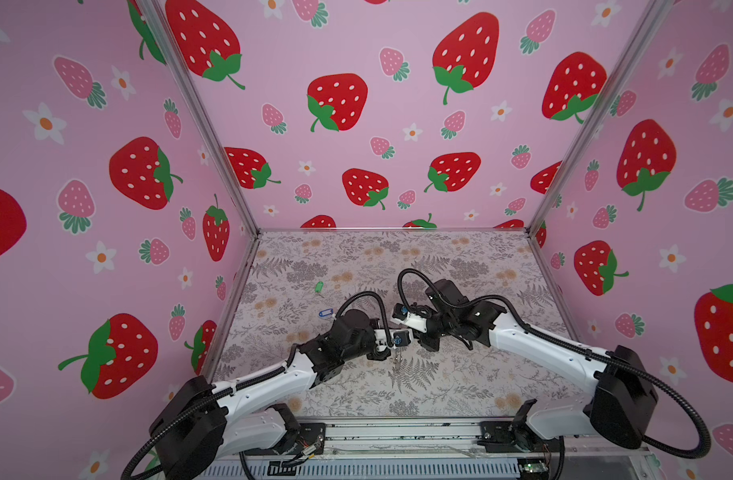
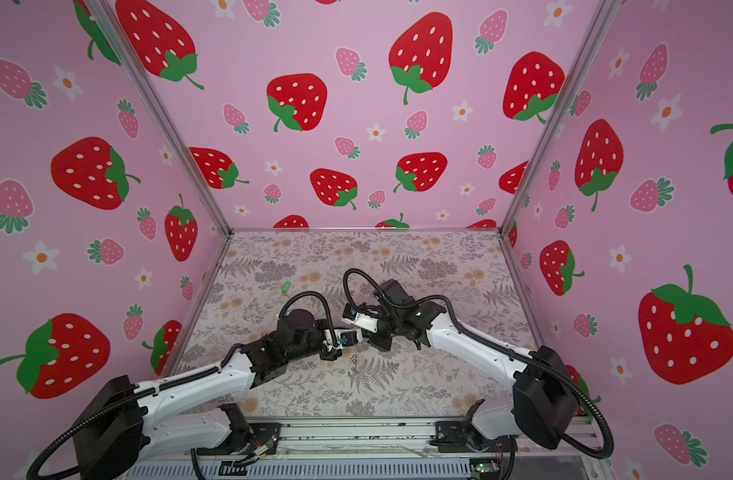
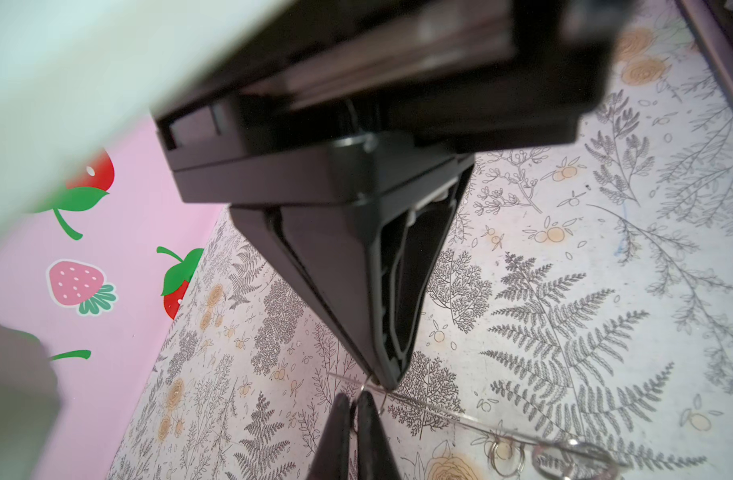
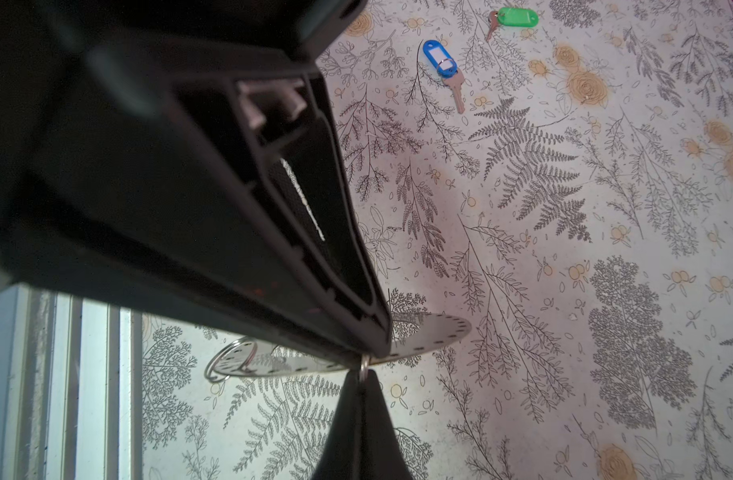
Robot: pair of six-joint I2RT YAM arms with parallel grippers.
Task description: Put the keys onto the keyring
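Keyring (image 4: 435,332) is pinched tight by left gripper (image 3: 383,384) and right gripper (image 4: 375,357); next, maybe one fetches the blue key (image 4: 439,58), far from it.

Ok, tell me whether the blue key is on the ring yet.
No, the blue key lies loose on the table, well apart from the ring.

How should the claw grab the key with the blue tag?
Pinch the blue tag across its two long edges, coming straight down from above. It lies flat on the table, and it looks thicker and broader than the thin key on its ring, so it probably offers the surer hold.
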